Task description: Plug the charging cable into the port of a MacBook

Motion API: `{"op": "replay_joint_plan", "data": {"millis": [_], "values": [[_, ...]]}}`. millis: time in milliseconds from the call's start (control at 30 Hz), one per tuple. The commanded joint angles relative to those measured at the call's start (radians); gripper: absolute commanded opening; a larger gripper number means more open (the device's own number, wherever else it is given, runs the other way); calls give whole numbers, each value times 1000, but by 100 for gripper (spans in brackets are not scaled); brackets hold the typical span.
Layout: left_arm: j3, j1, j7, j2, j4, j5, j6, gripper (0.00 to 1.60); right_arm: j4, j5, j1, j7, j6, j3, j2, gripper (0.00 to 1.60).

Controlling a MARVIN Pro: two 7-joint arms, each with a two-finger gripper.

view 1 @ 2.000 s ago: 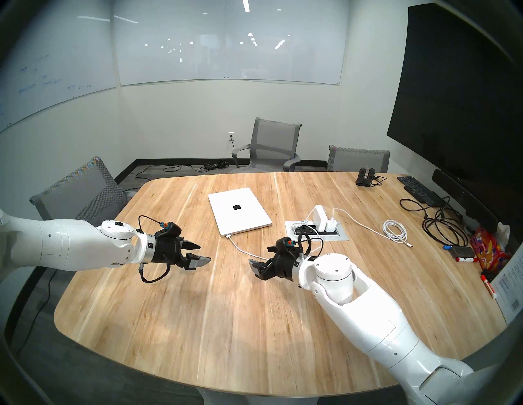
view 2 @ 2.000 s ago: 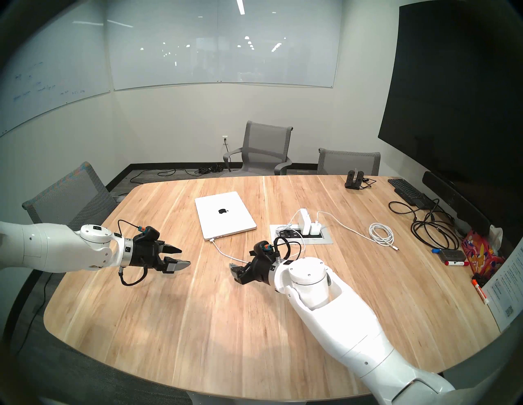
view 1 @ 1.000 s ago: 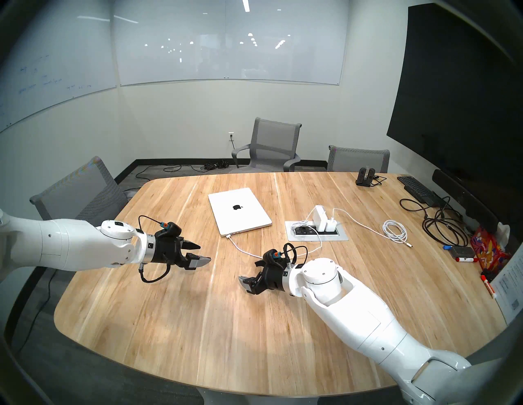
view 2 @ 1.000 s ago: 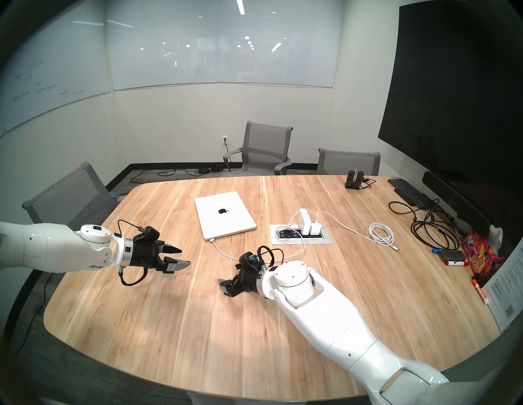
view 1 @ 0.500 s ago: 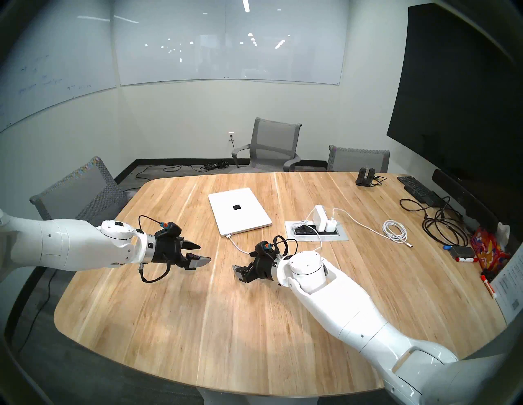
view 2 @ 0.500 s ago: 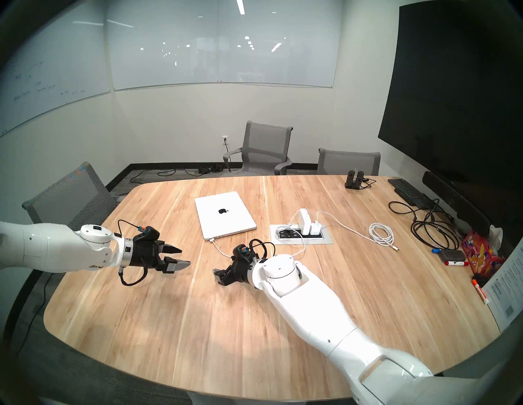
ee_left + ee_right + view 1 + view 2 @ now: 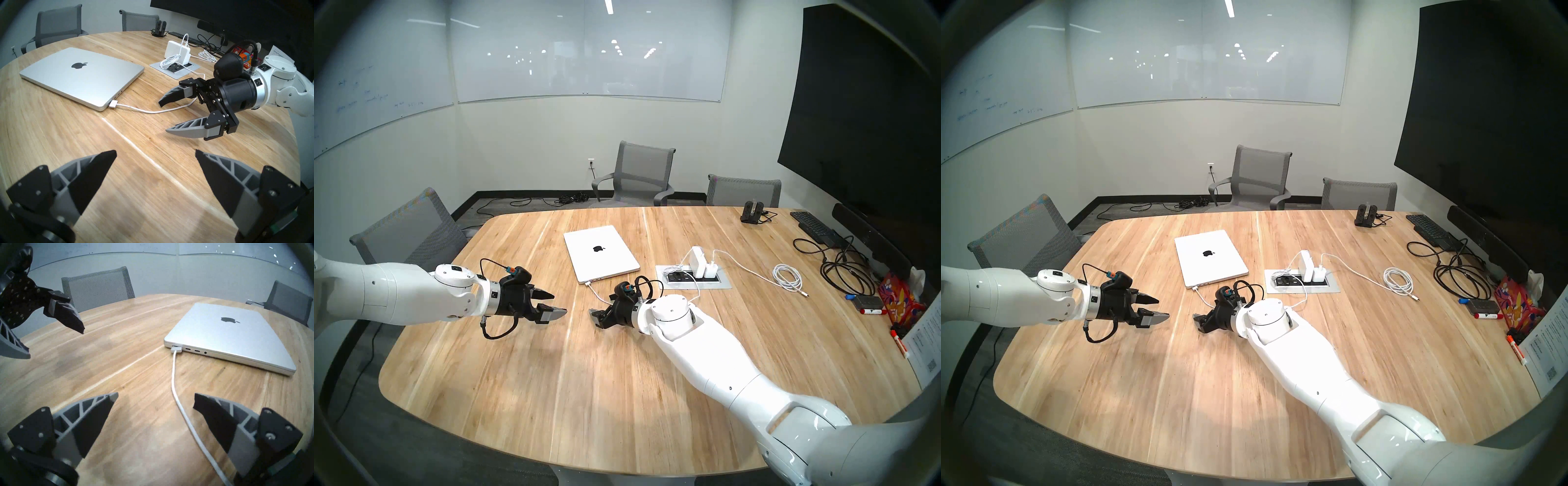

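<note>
Since a second ago the right gripper [image 7: 593,314] has swung toward the view's left and farther out over the table [image 7: 551,390], nearer the MacBook [image 7: 600,253], while the left gripper [image 7: 559,304] has kept its place. Both hold nothing — the right fingers [image 7: 95,419] stand wide above the bare wood, with the charging cable [image 7: 175,383] running on the table between them, untouched; the left fingers [image 7: 91,178] are spread wide too, over empty tabletop. The closed MacBook lies flat near the table's middle, logo up. The cable's small white-and-silver connector [image 7: 113,103] sits against the port [image 7: 176,346] at the end of the row of slots on the laptop's near side edge — it looks seated, though how fully cannot be told. From there the cord curves back under the right wrist toward the white power adapter [image 7: 176,50] on the table's power panel [image 7: 694,277].
</note>
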Motion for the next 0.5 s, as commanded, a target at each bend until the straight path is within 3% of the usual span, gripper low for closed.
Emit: {"op": "replay_joint_plan", "data": {"millis": [0, 300, 367, 467], "values": [[-13, -18, 2, -1, 2, -1, -3, 160, 74, -10, 76, 14, -41, -18, -75, 160], [-13, -18, 2, -1, 1, -1, -2, 160, 187, -22, 107, 27, -93, -21, -114, 160], [-13, -18, 2, -1, 1, -1, -2, 160, 209, -23, 113, 28, -104, -22, -123, 146], [-13, -18, 2, -1, 1, 0, -2, 160, 238, -24, 121, 30, -119, -23, -135, 139]]}}
